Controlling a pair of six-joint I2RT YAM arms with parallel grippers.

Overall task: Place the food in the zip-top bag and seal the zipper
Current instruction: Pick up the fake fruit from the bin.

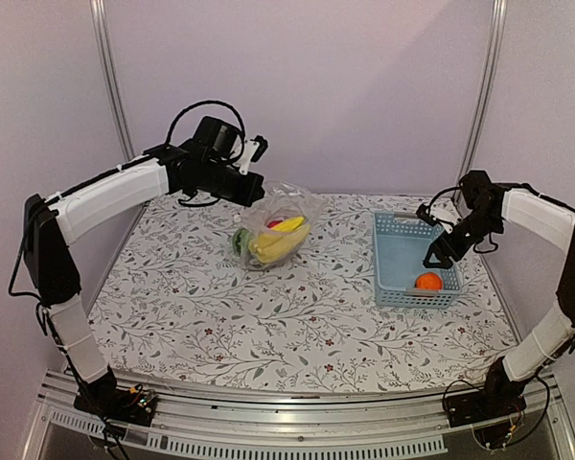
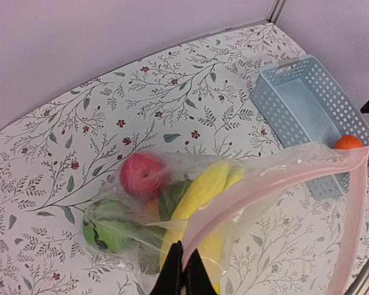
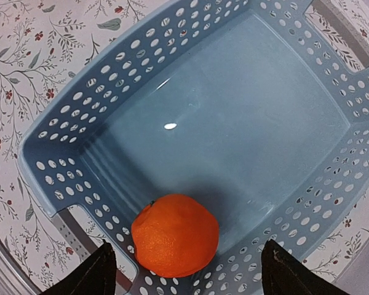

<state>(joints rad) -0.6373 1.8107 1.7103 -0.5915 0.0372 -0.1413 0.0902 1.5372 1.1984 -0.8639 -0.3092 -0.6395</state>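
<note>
The clear zip-top bag [image 1: 278, 230] hangs at the table's middle back, holding yellow bananas [image 2: 200, 190], a red apple [image 2: 141, 175], a green round piece [image 2: 111, 230] and a dark green piece [image 2: 169, 196]. My left gripper [image 2: 183, 270] is shut on the bag's pinkish zipper strip [image 2: 277, 181] and holds the mouth up; it also shows in the top view [image 1: 257, 196]. The orange [image 3: 174, 235] lies in the light-blue basket [image 3: 67, 123] at its near corner, also seen in the top view [image 1: 428, 281]. My right gripper [image 3: 184, 273] is open, just above the orange, a finger on each side.
The blue basket [image 1: 393, 251] stands at the right of the flowered table [image 1: 220, 307], holding only the orange. Walls and metal posts close the back and sides. A metal rail runs along the near edge.
</note>
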